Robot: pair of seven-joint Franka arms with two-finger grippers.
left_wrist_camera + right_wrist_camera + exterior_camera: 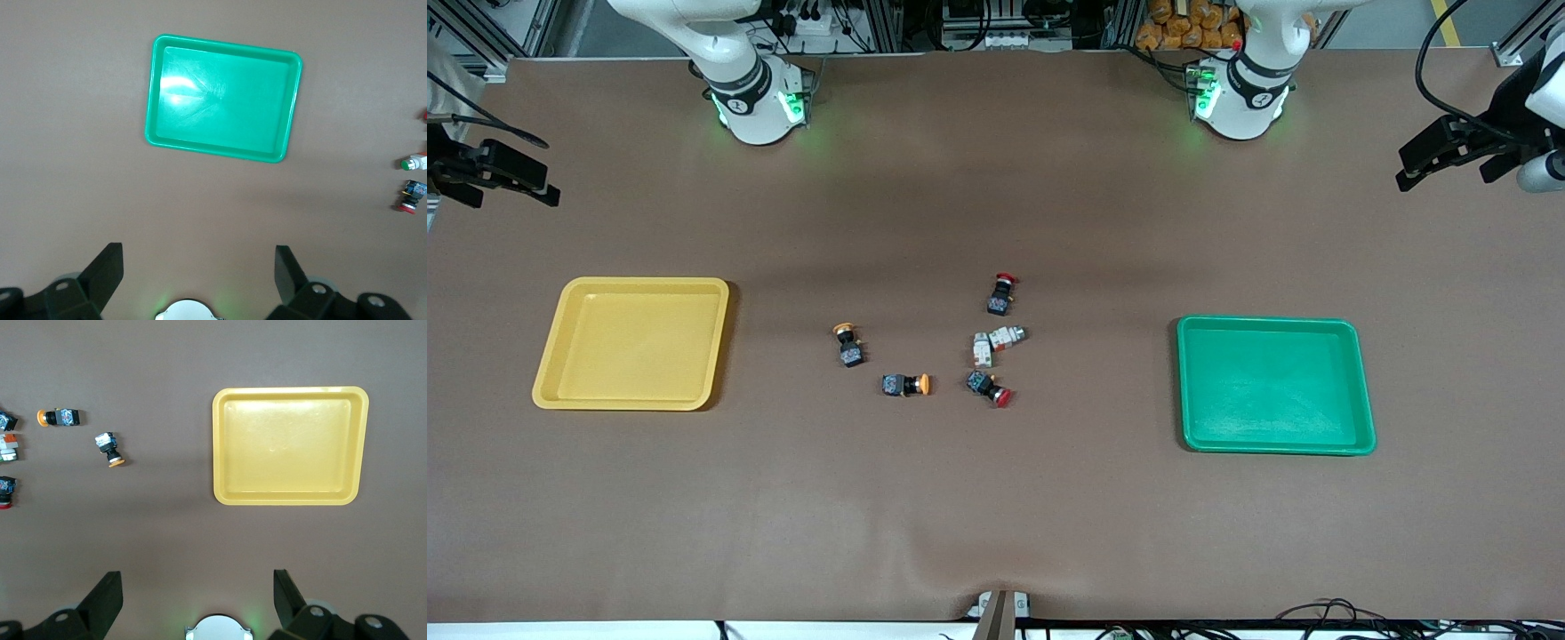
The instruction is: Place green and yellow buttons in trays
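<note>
- Green tray (1276, 387): nearest the camera, toward left arm's end of surface (996, 516).
- Yellow tray (633, 343): toward right arm's end.
- Mid-surface cluster: 2 yellow buttons (848, 344) (906, 384), 2 green buttons (1007, 337) (983, 350), 2 red buttons (1002, 293) (989, 388).
- Left tool (199, 263), right tool (198, 587): both spread, empty, waiting high over surface.

Glossy plastic green tray (223, 99), smooth plastic yellow tray (290, 445), matt brown table cover (996, 498) w/ slight wrinkles
</note>
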